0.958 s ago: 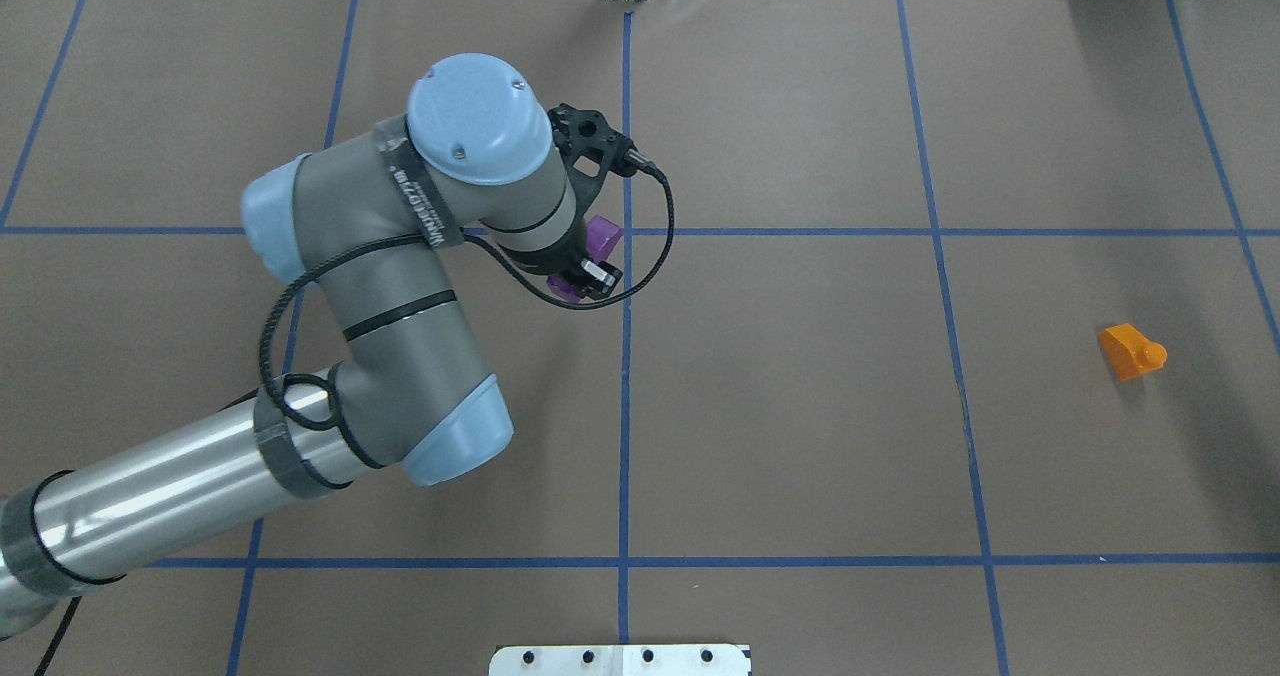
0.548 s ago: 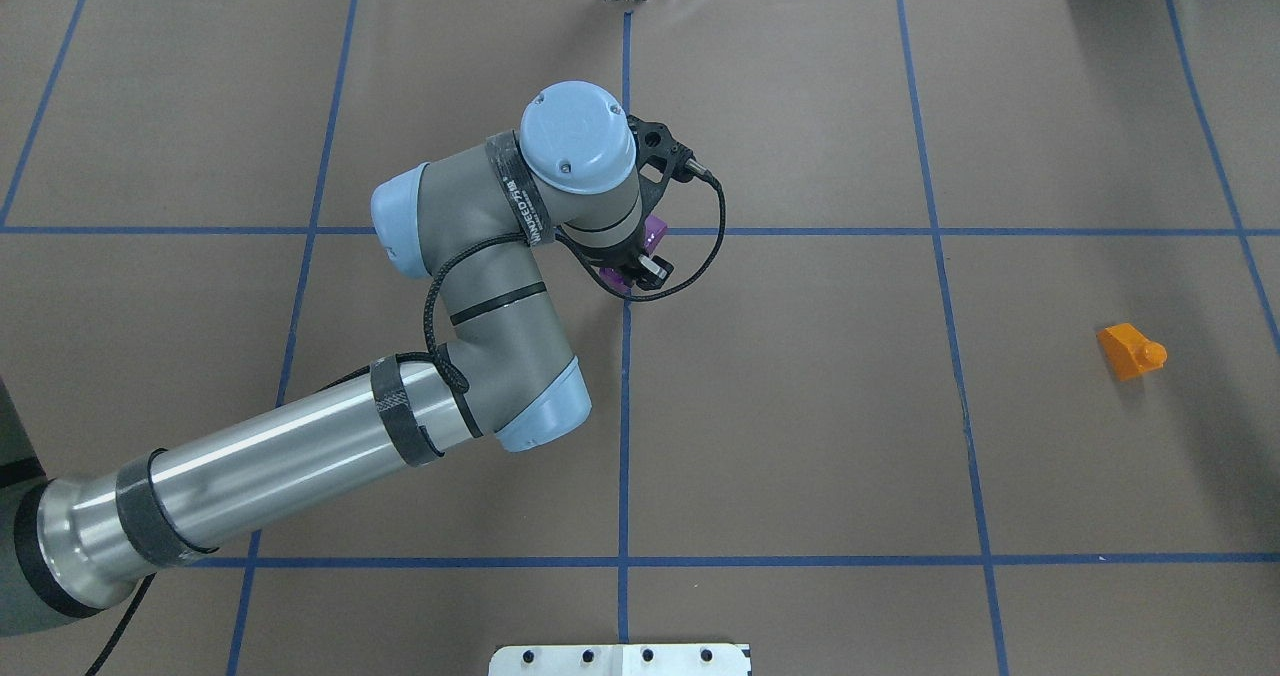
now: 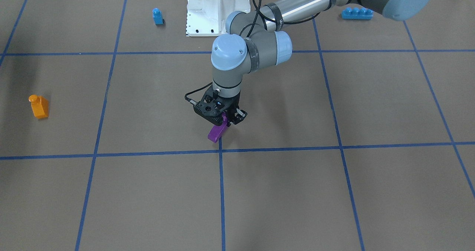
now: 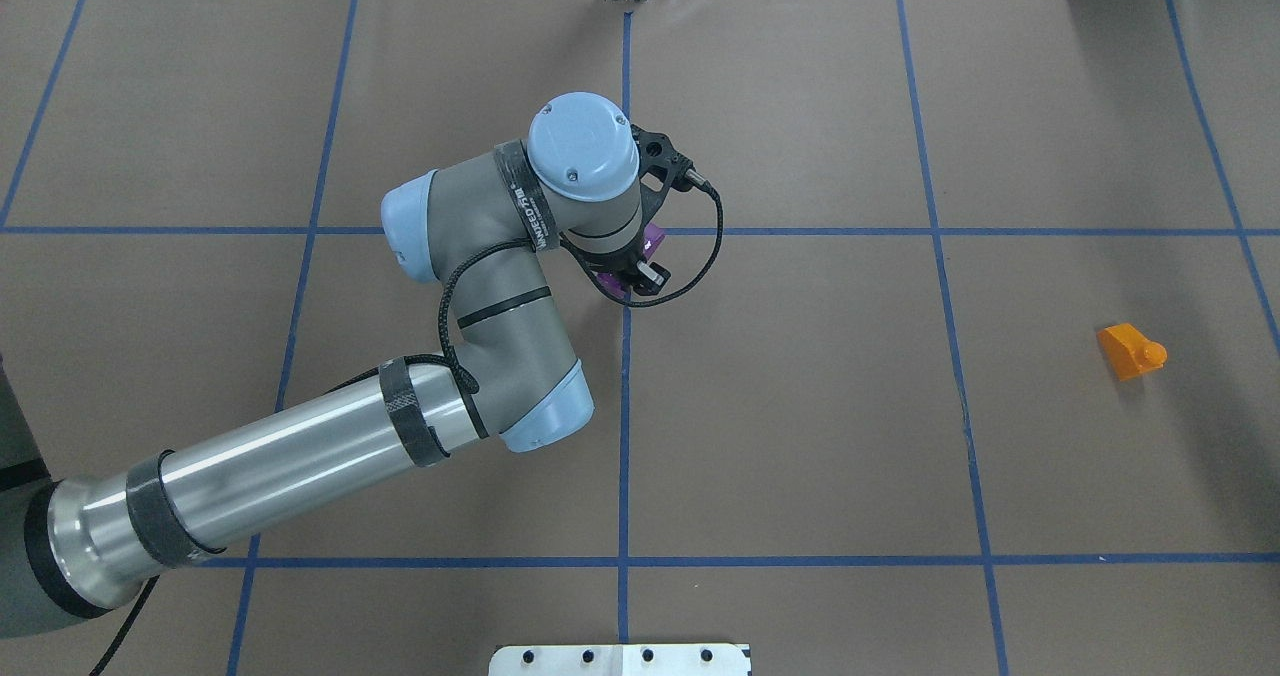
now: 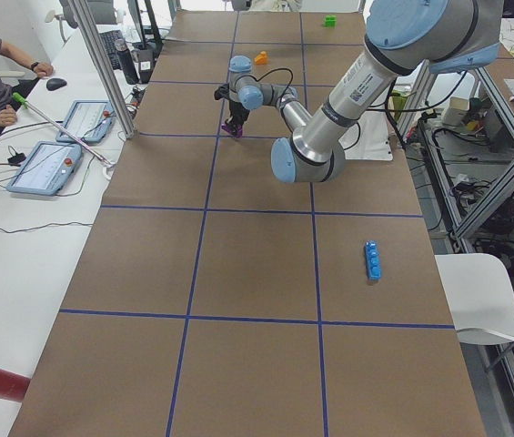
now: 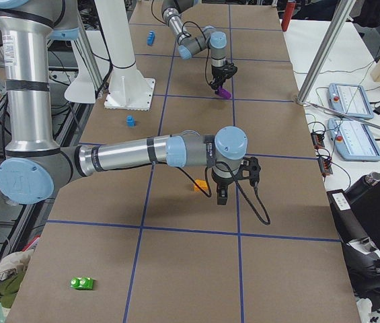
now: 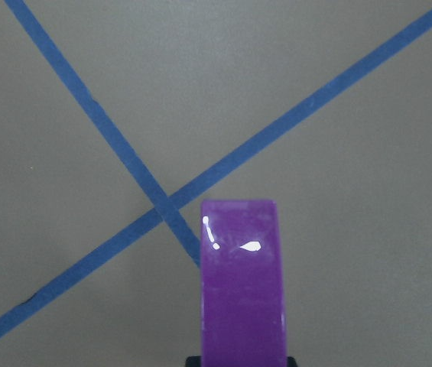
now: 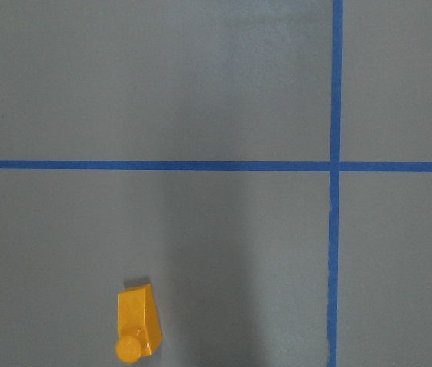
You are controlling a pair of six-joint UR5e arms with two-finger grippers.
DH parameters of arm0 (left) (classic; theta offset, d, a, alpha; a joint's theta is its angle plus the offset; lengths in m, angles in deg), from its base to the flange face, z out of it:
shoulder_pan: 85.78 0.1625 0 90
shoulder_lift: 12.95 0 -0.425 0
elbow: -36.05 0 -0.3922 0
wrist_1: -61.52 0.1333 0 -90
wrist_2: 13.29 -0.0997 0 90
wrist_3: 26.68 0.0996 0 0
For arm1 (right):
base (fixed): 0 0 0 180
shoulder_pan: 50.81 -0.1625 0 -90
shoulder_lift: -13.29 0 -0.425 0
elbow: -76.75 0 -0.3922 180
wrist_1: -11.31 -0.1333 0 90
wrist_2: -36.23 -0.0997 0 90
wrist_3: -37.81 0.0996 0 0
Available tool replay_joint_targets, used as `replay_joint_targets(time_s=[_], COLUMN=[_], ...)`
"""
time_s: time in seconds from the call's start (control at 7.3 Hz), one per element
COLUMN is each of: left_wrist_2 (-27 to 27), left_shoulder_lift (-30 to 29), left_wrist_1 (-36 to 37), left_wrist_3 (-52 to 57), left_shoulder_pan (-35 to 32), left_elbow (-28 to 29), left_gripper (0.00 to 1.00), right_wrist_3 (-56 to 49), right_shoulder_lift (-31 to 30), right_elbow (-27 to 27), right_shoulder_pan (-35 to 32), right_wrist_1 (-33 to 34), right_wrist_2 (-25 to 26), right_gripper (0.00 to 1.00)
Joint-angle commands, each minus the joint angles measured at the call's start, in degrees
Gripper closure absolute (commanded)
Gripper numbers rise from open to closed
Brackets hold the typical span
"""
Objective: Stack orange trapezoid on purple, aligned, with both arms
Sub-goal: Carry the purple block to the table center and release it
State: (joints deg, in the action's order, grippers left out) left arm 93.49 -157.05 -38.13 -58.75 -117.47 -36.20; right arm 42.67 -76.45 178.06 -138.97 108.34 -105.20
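The left gripper (image 3: 224, 121) hung near the middle of the counter (image 3: 334, 191). Its fingers were closed on the first sloped brick (image 3: 216, 132), just on the robot's side of a tape crossing (image 3: 220, 150). The second sloped brick (image 4: 1128, 350) sat well apart, far to the robot's right, and the right gripper (image 6: 221, 195) hung above the counter near it. Back by the robot's base (image 3: 217, 6), a one-stud brick (image 3: 158, 16) stood to its right and a four-stud brick (image 3: 357, 13) lay to its left.

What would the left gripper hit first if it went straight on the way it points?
Probably the table by the blue tape crossing, touched first by the purple brick the left gripper holds; height is unclear.
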Motion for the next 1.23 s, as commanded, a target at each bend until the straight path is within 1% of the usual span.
replay_joint_targets(time_s=[0.0,0.14,0.27,0.41,0.55,0.68,0.96,1.1], left_wrist_2=[0.0,-0.1,0.0,0.1,0.1,1.4,12.2,14.0], left_shoulder_lift=[0.0,0.0,-0.1,-0.2,-0.2,-0.3,0.0,1.9], left_wrist_1=[0.1,0.1,0.2,0.0,0.0,0.4,0.8,3.5], left_wrist_3=[0.2,0.2,0.1,0.1,0.1,0.0,-0.6,-0.7], left_shoulder_pan=[0.2,0.1,0.1,-0.3,-1.0,-3.2,-10.0,-12.1], left_elbow=[1.0,1.0,0.9,0.1,-1.4,-3.8,-7.6,-11.3], left_gripper=[0.75,0.59,0.23,0.12,0.07,0.01,0.0,0.0], right_wrist_3=[0.0,0.1,0.1,0.0,0.1,-0.1,-0.1,0.2], right_shoulder_lift=[0.0,0.3,0.5,1.1,1.2,1.2,1.0,0.4], right_elbow=[-0.2,-0.3,-0.4,-0.9,-0.9,-0.8,-0.3,1.5], right_shoulder_pan=[0.0,0.0,0.0,0.0,0.0,0.0,0.7,2.0], right_wrist_1=[0.0,0.0,0.1,0.1,0.1,0.0,-0.1,-0.1], right_wrist_2=[-0.2,-0.2,-0.2,-0.2,-0.2,-0.1,0.2,0.2], right_gripper=[0.0,0.0,0.0,0.0,0.0,0.0,0.0,0.0])
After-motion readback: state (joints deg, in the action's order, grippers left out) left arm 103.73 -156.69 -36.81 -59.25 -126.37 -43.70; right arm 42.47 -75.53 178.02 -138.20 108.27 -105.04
